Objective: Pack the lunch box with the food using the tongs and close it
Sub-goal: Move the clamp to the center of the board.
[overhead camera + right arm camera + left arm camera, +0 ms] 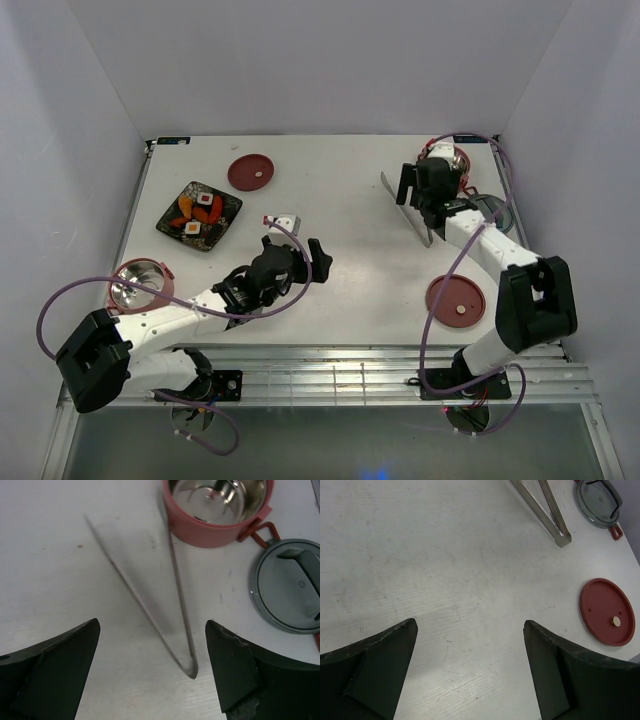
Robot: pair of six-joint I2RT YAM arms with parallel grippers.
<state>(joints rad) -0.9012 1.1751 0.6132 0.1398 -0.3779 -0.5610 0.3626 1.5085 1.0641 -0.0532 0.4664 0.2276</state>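
Note:
The silver tongs (392, 192) lie flat on the table at the back right, their V joint (192, 671) nearest my right gripper (152, 625). That gripper hovers over them, open, with nothing between its fingers. Just beyond the tongs stands one dusty-red lunch box tier (217, 507), steel inside and nothing in it. The other tier (140, 283) stands at the near left. The food (200, 213) sits on the dark square plate at the back left. My left gripper (305, 252) hangs open over the middle of the table, holding nothing.
One dark-red lid (250, 172) lies at the back left of centre, another (455, 302) at the near right. A grey round lid with a handle (290, 587) lies to the right of the tongs. White walls enclose the table.

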